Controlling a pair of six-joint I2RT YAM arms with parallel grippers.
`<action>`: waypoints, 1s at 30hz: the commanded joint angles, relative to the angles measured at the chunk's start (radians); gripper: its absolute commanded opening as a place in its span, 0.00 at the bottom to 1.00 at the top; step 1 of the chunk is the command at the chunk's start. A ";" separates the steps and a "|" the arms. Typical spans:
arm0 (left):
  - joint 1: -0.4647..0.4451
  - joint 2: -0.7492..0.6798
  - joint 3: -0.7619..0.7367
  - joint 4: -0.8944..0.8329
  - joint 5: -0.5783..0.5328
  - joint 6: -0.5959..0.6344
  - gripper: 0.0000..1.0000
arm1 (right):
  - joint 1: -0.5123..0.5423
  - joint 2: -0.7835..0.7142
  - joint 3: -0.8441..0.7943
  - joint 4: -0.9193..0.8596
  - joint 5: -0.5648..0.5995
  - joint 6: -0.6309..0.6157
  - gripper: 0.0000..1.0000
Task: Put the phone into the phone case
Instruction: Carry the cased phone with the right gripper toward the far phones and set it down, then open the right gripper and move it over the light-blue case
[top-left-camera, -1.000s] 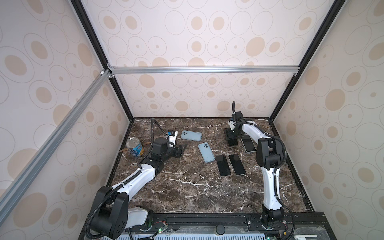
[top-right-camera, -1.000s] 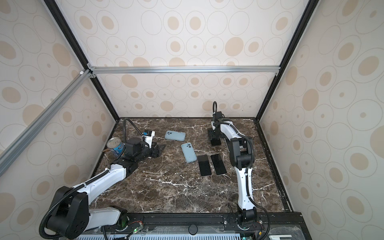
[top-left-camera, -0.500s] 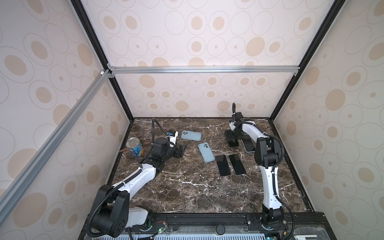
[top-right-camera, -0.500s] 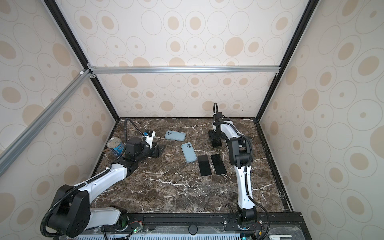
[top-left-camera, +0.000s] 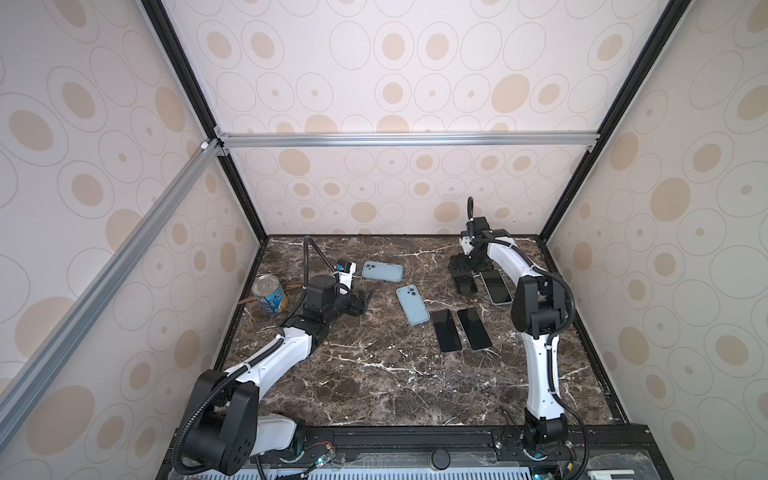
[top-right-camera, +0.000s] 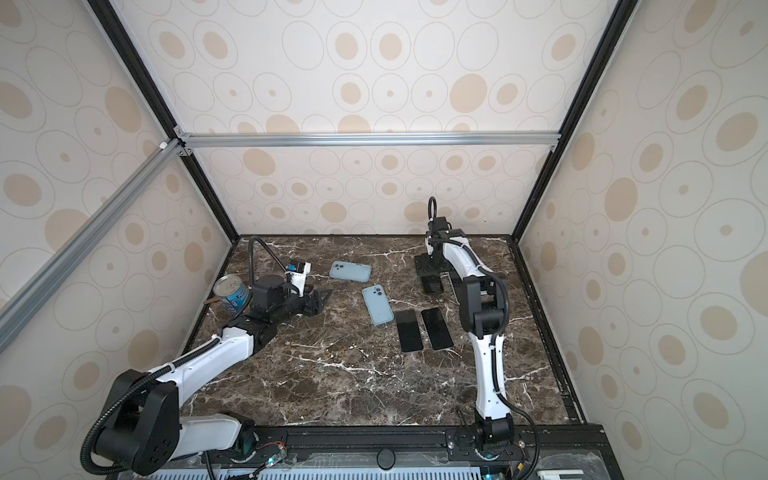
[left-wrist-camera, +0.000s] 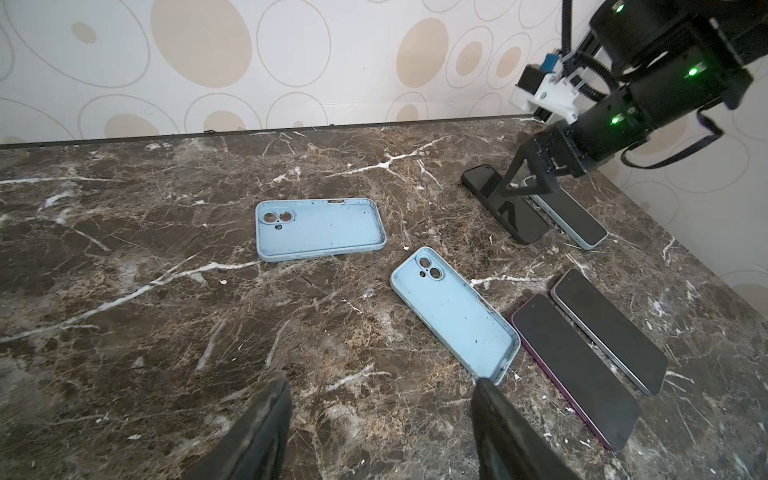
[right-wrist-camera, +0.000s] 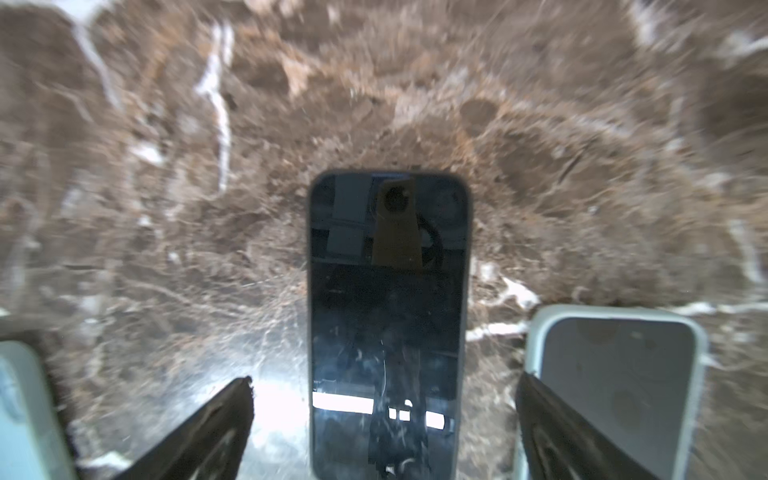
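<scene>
A black phone (right-wrist-camera: 386, 316) lies flat, screen up, between the spread fingers of my right gripper (right-wrist-camera: 384, 415), which is open and touches neither of its sides. Both top views put this gripper (top-left-camera: 465, 270) at the back right, right over that phone (top-right-camera: 432, 286). Two empty light-blue phone cases lie open side up mid-table, one further back (top-left-camera: 382, 271) and one nearer (top-left-camera: 412, 304). My left gripper (left-wrist-camera: 380, 415) stands open and empty, well above the marble, just short of the nearer case (left-wrist-camera: 455, 316).
A pale-edged phone (right-wrist-camera: 615, 374) lies right beside the black one. Two more dark phones (top-left-camera: 445, 330) (top-left-camera: 473, 328) lie side by side next to the nearer case. A tin can (top-left-camera: 270, 294) stands by the left wall. Walls enclose the table on three sides.
My right gripper's jaws have spread wider around the black phone at the back right. The left arm, cases and other phones have not moved.
</scene>
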 joint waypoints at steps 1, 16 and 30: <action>0.000 -0.032 0.039 -0.005 -0.007 0.019 0.69 | 0.015 -0.096 0.043 -0.043 -0.006 -0.006 1.00; 0.000 -0.107 0.048 -0.154 -0.024 -0.075 0.69 | 0.154 -0.232 0.144 -0.286 0.036 0.022 0.92; 0.001 -0.342 -0.056 -0.324 -0.075 -0.053 0.70 | 0.335 -0.365 -0.051 -0.216 0.020 0.074 0.84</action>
